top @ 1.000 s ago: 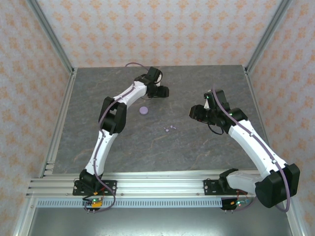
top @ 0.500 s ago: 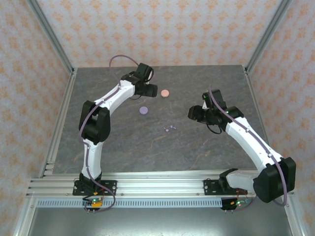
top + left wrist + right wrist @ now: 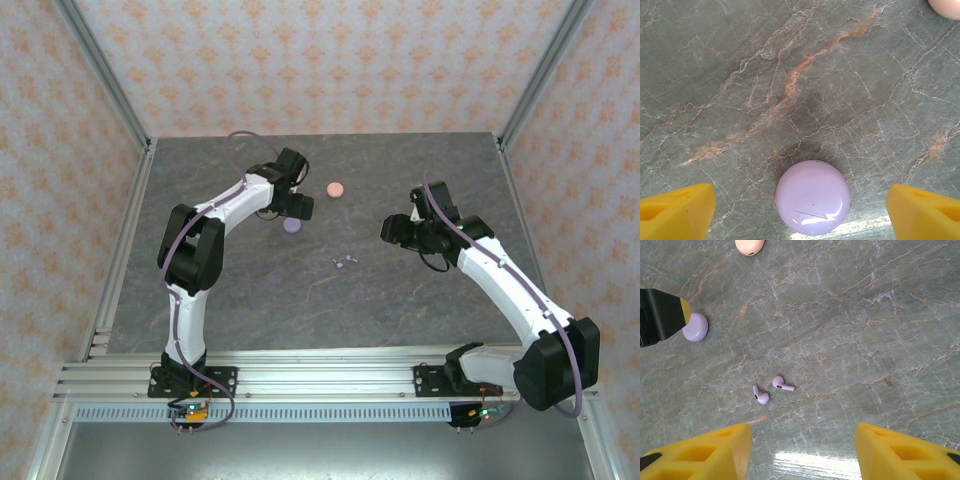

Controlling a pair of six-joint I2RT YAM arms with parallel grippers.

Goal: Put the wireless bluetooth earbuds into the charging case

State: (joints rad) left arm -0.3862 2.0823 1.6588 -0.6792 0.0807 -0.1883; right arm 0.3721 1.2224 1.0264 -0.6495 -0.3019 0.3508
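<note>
Curved glossy lilac earbuds (image 3: 780, 384) (veined stone tabletop (image 3: 865, 315))

A grey, orange-veined marble-look tabletop (image 3: 400, 300) fills the middle of the frame, boxed at left, top and right by cream walls (image 3: 330, 60) with orange motifs, aluminium posts (image 3: 104, 70) in the upper corners and a slotted rail (image 3: 330, 378) along the bottom.

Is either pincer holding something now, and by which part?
Nothing is held. The left pincer stands open over the untouched round purple case; the right pincer is open, with both purple earbuds lying free.
</note>
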